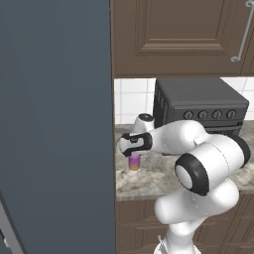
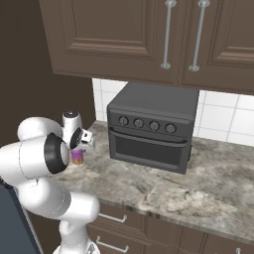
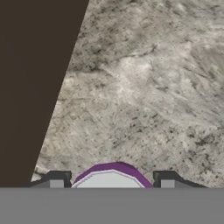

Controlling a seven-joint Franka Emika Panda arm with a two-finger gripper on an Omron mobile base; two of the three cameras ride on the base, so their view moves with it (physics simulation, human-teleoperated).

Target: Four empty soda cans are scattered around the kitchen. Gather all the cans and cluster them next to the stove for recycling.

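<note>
Just left of the hand runs a tall dark panel point(image 1: 54, 124), and the gripper point(image 3: 111, 183) hangs straight over a purple soda can point(image 1: 134, 162) with a tan band, which stands upright on the grey marbled counter point(image 2: 163, 188) directly beneath the fingers. Looking down along the hand, the can's purple rim and pale top sit between the two dark fingertips point(image 3: 57, 180), one on each side with a sliver of stone showing between tip and can, so I cannot tell whether the jaws have closed on it yet or are merely straddling it. To the right of the hand squats a dark grey toaster oven point(image 2: 151, 134) with four knobs. By my reckoning the gathering is early: this can sits nowhere near a cooktop. No brand or writing can be read on the can or the oven.
</note>
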